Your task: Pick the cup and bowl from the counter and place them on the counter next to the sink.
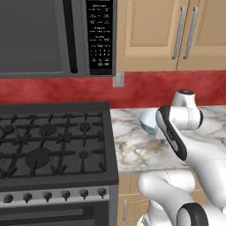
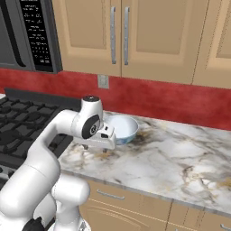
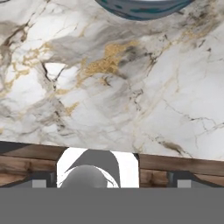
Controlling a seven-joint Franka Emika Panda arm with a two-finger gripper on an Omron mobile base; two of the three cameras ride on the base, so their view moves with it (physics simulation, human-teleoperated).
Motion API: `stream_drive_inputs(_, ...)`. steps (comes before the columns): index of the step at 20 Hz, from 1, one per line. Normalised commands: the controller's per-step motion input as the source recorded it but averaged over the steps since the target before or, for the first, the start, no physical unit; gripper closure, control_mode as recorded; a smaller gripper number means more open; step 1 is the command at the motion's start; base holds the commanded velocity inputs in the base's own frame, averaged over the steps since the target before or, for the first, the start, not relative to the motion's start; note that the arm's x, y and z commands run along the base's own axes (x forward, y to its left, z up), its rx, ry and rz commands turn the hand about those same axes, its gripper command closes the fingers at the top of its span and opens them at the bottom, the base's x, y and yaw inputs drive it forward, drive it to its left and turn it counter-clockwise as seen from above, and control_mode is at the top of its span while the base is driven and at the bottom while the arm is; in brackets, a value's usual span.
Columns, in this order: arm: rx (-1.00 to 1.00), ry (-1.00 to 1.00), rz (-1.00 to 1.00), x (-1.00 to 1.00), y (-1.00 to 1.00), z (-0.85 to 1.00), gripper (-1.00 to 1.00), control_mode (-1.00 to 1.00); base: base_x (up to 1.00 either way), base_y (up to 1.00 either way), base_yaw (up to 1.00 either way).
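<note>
On my far left in the left base view I see the black gas stove (image 1: 50, 145) with its knobs along the front, and the microwave (image 1: 57, 37) hanging above it against the red wall (image 1: 66, 90). Right of the stove the marble counter (image 1: 132, 152) begins, with an outlet (image 1: 118, 79) on the wall just above it and tan upper cabinets (image 1: 172, 35) over that. The bowl (image 1: 148, 122) sits on the counter near the back wall, pale blue-grey, partly hidden behind my white arm (image 1: 185, 145) in that view. From the right base view the bowl (image 2: 121, 128) is clearer, upright, whitish inside, just beyond my gripper (image 2: 95, 146), which hangs low above the counter's front part with its body just beside the bowl's near side. Gripper is released, jaws spread wide, nothing between them. In the hand view I'm looking down at bare marble, with the bowl's (image 3: 142, 9) dark underside at the top edge and the counter's front edge and wooden cabinet front (image 3: 183, 164) lower down. Further right the counter (image 2: 180, 162) runs on, veined brown and grey.
</note>
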Motion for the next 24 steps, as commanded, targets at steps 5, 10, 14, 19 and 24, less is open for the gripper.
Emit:
stream_drive_inputs(5, 0.03, 0.00, -0.15, 0.00, -0.01, -0.25, -1.00, -1.00, 0.00, 0.00, 0.00)
stream_drive_inputs(10, 0.03, -0.04, -0.23, 0.03, -0.06, -0.30, -1.00, -1.00, 0.00, 0.00, 0.00)
stream_drive_inputs(14, 0.04, -0.03, -0.26, 0.17, -0.30, 0.00, -1.00, -1.00, 0.00, 0.00, 0.00)
stream_drive_inputs(19, 0.08, -0.01, -0.25, 0.27, -0.41, 0.14, -1.00, -1.00, 0.00, 0.00, 0.00)
stream_drive_inputs(24, 0.11, -0.08, -0.15, 0.25, -0.30, 0.04, -1.00, -1.00, 0.00, 0.00, 0.00)
